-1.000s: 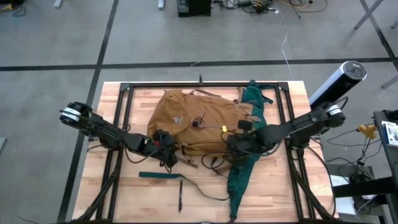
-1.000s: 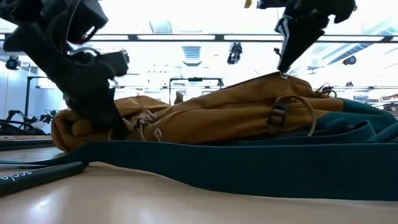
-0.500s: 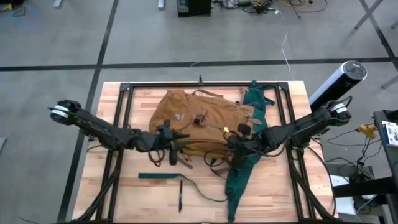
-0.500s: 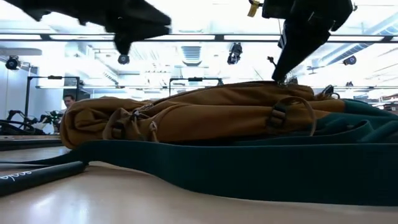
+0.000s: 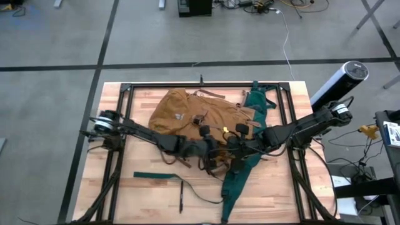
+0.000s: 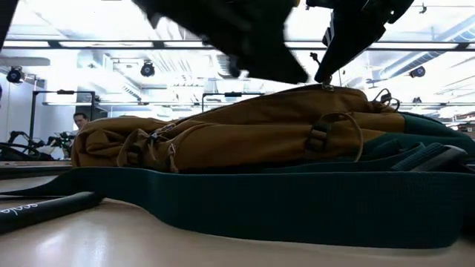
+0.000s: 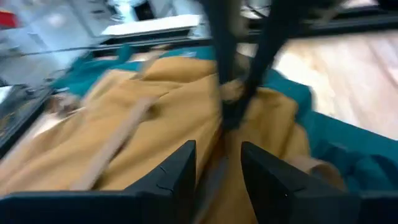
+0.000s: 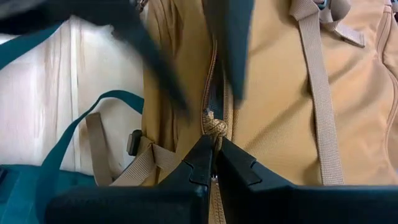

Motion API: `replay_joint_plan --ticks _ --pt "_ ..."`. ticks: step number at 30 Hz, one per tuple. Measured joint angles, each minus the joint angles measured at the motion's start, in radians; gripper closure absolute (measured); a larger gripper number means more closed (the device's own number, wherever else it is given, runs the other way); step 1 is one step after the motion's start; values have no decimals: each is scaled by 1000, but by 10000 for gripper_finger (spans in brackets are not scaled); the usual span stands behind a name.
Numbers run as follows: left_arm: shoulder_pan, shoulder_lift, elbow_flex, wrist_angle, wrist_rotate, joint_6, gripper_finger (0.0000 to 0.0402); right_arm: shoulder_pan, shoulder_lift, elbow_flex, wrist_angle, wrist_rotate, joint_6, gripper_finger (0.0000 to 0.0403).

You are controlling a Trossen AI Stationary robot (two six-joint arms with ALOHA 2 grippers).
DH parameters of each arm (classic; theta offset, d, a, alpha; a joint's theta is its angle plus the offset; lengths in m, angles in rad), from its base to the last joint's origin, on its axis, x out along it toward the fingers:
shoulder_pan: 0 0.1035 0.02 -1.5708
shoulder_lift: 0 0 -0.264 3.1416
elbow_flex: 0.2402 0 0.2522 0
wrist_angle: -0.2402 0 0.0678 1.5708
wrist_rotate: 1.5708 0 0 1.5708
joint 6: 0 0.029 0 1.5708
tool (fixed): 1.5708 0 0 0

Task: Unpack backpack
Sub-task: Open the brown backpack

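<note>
The mustard-tan backpack (image 5: pixel 187 115) lies flat on the table, its dark green panel and straps (image 5: pixel 240 175) trailing toward the near edge. My right gripper (image 5: pixel 232 145) reaches in from the right and is shut on a knotted zipper pull on the pack's near side. My left gripper (image 5: pixel 211 150) has come in from the left and hovers just beside the right gripper over the same zipper. In the left wrist view its fingers (image 7: pixel 217 168) are open above the tan cloth and touch nothing. My right gripper (image 8: pixel 213 162) pinches the knotted tan cord of the zipper pull (image 8: pixel 215 127) between its two fingertips. It comes slanting down from the table's right, in line with the zipper. The cord rises a little off the pack's top surface (image 6: pixel 326 86); the pack stays on the table.
A loose dark green strap (image 5: pixel 156 175), a black pen (image 5: pixel 181 197) and a thin cord lie on the wood near the table's near edge. A black metal frame (image 5: pixel 125 106) runs round the tabletop. A black and white cylinder (image 5: pixel 340 81) stands beyond the right edge.
My left arm has swung from the pack's left end toward the table's right, along its near side, rising over the pack, and now sits close to the right gripper. The right gripper has kept its hold on the zipper pull, almost still.
</note>
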Motion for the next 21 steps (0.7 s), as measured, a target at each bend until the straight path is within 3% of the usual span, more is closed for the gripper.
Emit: replay_joint_plan --ticks 6,21 --pt "14 88 149 -186 -8 25 285 19 -2 -1 -5 4 -6 402" --pt "33 9 145 -204 -19 48 285 55 -26 1 -74 -18 -46 403"
